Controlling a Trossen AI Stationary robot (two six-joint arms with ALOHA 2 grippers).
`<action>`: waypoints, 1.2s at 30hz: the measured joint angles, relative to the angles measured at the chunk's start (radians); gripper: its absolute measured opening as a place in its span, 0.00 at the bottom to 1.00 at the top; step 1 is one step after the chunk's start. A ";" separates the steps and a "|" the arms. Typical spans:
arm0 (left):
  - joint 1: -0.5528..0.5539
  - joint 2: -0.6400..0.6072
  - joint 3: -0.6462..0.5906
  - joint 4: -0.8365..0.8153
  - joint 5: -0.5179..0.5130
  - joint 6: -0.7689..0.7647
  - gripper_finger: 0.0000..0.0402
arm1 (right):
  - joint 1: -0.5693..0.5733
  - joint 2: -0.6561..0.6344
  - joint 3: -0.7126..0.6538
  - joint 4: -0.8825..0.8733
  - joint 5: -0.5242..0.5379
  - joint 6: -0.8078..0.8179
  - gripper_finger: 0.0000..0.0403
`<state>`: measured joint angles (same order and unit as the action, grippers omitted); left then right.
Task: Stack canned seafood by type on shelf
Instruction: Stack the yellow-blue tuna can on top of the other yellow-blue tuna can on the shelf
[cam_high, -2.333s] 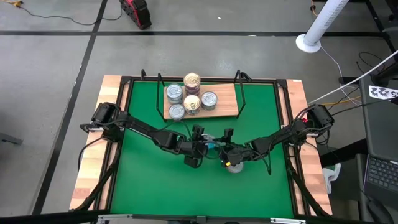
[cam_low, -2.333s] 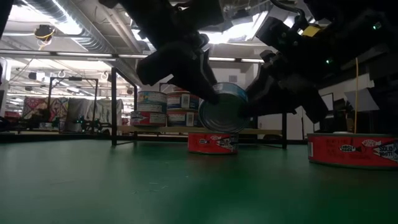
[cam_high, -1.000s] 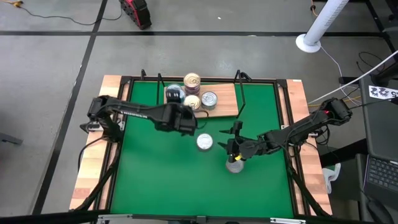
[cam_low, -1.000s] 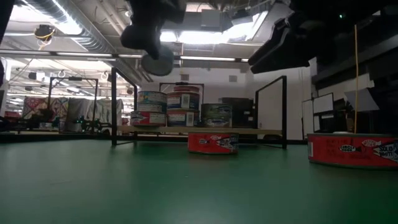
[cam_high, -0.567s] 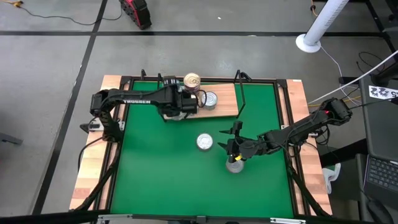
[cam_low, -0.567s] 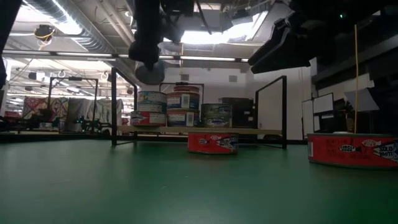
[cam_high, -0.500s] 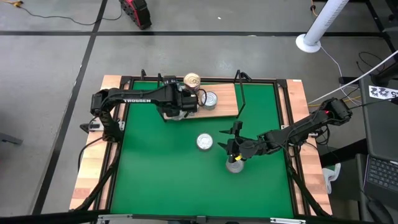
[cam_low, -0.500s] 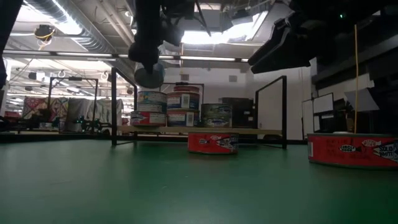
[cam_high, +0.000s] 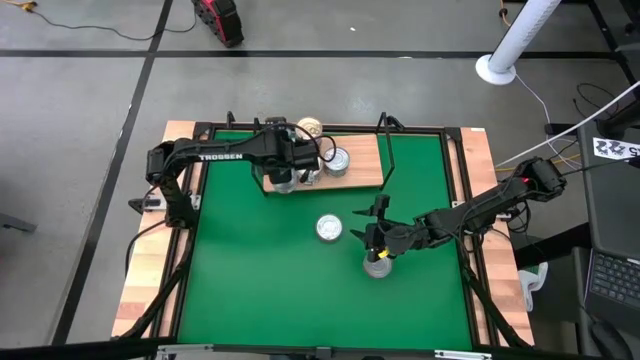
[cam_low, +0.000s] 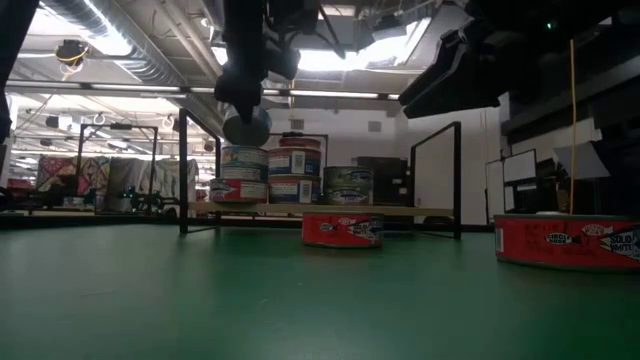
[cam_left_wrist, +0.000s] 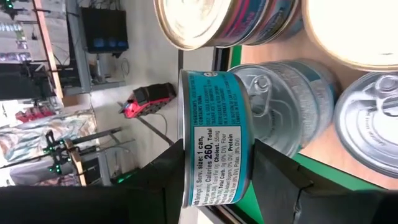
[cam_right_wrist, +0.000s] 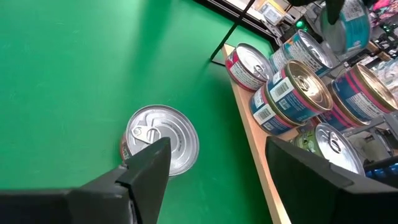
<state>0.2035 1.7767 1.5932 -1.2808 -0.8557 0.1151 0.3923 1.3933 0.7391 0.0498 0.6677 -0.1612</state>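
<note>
My left gripper (cam_high: 285, 166) is over the shelf (cam_high: 366, 171), a light wooden board at the far side of the green mat. It is shut on a teal-labelled can (cam_left_wrist: 215, 147), which also shows in the low view (cam_low: 245, 126). Several cans stand on the shelf on their bases, some stacked two high (cam_right_wrist: 292, 87). Two red-labelled cans rest on the mat (cam_high: 328, 228) (cam_high: 376, 266). My right gripper (cam_high: 370, 214) hovers open above the mat between them, touching nothing. Its wrist view shows one silver lid (cam_right_wrist: 163, 138) ahead of it. My left gripper pinches the teal can between its two fingers (cam_left_wrist: 163, 177), one on each flat end (cam_left_wrist: 183, 155). The fingers come from above, pointing down. The can is turned on edge, label wall toward the wrist camera, lifted clear above the cans on the shelf.
Thin black wire uprights (cam_high: 388, 150) rise at the shelf's ends. Pale wooden planks (cam_high: 150, 280) border the mat on both sides. Open green mat (cam_high: 260, 290) lies at the near side. In the low view one red can (cam_low: 565, 243) sits close to the camera.
My left gripper, carrying the teal can, has moved from above the mat toward the table's far edge and now hangs over the shelf's left part. The can stays shut in its fingers. My right gripper has risen and opened wider, and the loose cans have kept still.
</note>
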 joint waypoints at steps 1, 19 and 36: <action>0.003 0.000 0.000 0.000 0.000 0.001 0.38 | 0.000 0.000 0.000 0.000 -0.005 0.000 0.65; 0.003 0.000 0.000 0.008 0.096 0.098 0.40 | 0.000 0.000 0.000 0.000 -0.006 0.000 0.65; 0.024 0.000 0.000 0.010 0.107 0.093 0.59 | 0.000 0.000 0.000 0.000 -0.006 0.000 0.65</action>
<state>0.2273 1.7771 1.5929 -1.2703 -0.7491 0.2081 0.3922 1.3933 0.7391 0.0498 0.6614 -0.1616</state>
